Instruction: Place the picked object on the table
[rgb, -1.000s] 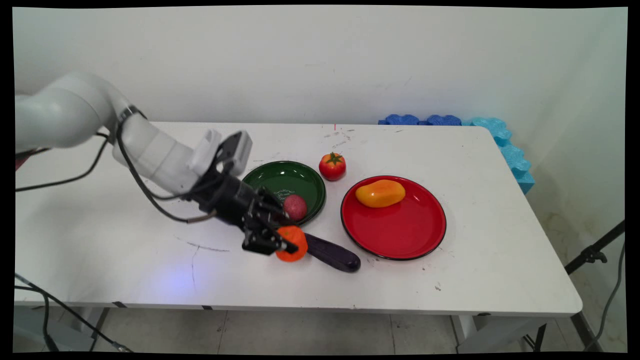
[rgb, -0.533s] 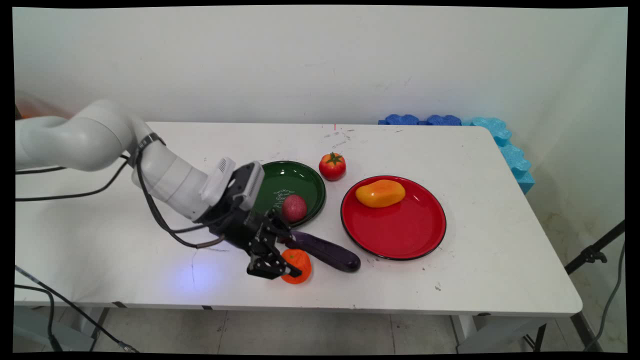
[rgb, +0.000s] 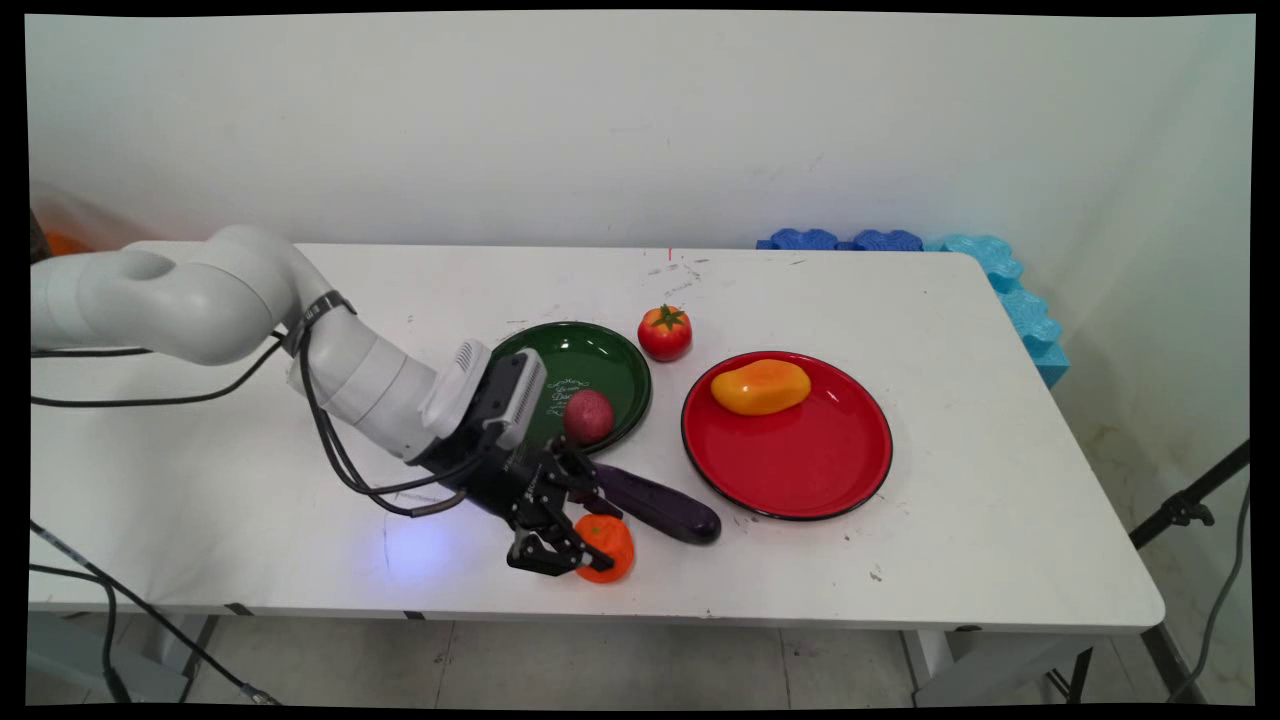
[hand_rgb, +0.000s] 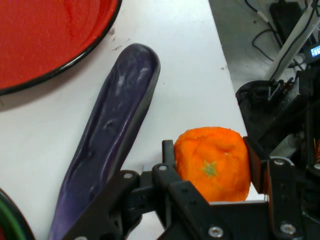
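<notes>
The tool (rgb: 572, 545) is low at the bench's (rgb: 900, 560) near edge, fingers closed on the orange (rgb: 605, 546) from both sides — its stem end faces the hand camera. Just beside it lies the eggplant (rgb: 655, 503), angled toward the red plate (rgb: 790, 470), clear of the grip.

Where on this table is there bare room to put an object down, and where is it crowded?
Free: the table right of the red plate, the far strip behind the tomato, and the near-left corner. Crowded: the near middle, where the gripper clasps the orange beside the eggplant and green plate.
</notes>
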